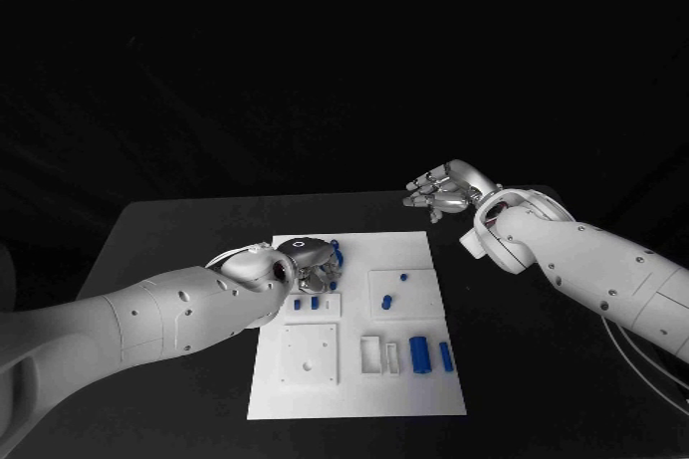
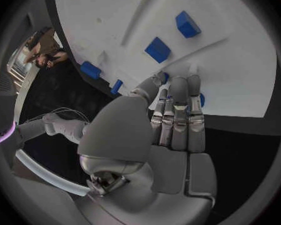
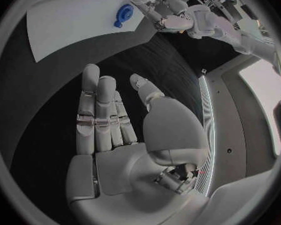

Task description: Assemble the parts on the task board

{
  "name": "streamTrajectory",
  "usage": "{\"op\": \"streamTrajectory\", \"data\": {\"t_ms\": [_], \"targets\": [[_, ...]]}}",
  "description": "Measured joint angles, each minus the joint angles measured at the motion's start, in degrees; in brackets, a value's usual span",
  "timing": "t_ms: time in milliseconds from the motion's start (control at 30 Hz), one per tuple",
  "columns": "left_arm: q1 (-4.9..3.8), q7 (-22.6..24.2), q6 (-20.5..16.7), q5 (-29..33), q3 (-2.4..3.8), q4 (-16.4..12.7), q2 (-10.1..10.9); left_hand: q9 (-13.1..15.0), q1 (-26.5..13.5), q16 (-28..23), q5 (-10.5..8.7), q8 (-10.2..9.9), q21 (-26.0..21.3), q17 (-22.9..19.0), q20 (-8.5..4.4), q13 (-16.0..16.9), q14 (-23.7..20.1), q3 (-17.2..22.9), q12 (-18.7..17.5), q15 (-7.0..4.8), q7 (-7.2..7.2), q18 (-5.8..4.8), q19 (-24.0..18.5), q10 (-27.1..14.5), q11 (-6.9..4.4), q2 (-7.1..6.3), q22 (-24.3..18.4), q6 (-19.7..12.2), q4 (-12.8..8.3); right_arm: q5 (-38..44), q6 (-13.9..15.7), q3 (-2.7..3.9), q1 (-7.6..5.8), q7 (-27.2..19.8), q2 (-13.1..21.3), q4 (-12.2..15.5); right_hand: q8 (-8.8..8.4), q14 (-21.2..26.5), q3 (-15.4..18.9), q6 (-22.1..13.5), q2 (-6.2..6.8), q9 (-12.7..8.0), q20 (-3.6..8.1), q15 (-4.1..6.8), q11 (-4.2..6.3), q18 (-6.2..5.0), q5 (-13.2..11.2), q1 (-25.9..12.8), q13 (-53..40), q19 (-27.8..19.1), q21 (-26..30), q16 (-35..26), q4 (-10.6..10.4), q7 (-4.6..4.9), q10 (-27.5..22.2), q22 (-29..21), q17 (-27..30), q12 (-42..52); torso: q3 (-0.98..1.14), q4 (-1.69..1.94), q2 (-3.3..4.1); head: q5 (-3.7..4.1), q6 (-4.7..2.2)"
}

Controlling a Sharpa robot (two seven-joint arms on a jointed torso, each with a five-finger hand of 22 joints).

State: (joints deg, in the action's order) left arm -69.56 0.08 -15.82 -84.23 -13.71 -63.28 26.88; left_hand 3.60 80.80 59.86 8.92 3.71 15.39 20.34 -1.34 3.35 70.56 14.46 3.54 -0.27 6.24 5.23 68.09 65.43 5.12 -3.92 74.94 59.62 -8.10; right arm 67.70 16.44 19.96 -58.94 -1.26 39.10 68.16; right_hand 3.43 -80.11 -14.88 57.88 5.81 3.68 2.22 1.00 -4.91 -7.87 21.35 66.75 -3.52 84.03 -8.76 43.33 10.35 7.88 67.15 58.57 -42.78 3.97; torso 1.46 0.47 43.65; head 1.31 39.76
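The left robot hand (image 1: 306,262) hangs over the far left part of the white task board (image 1: 431,399), fingers together near a blue ring-shaped part (image 3: 123,15); whether it grips it I cannot tell. More blue parts (image 1: 419,353) lie nearer the robot. The right robot hand (image 1: 445,192), spread and holding nothing, hovers over bare black desk (image 1: 172,230) just past the board's far right corner.

A black table (image 1: 172,230) fills the centre of the scene, its matte top running left and right. Behind its far edge lies only darkness.
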Motion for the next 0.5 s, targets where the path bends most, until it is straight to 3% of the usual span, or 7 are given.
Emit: {"op": "streamTrajectory", "data": {"t_ms": [500], "targets": [[0.46,0.3,0.1,0.3,0.04,1.0,-0.7,0.0,-0.2,0.2,0.00,0.0,0.5,0.1,-0.21,0.0,0.0,0.7,0.0,-0.01,0.72,-0.35,0.2,0.0,0.00,0.22,0.1,2.1,0.7,0.0,0.0,0.00,0.00,0.0,0.0,0.1,0.00,0.0,0.0,0.0,0.00,0.0,0.00,0.01,0.00,0.06,0.0,0.0,0.0,0.0,0.0,0.0,0.0,0.00,0.0,-0.1,0.1,0.0,-0.03,0.03,-0.01,0.27,0.20]]}}
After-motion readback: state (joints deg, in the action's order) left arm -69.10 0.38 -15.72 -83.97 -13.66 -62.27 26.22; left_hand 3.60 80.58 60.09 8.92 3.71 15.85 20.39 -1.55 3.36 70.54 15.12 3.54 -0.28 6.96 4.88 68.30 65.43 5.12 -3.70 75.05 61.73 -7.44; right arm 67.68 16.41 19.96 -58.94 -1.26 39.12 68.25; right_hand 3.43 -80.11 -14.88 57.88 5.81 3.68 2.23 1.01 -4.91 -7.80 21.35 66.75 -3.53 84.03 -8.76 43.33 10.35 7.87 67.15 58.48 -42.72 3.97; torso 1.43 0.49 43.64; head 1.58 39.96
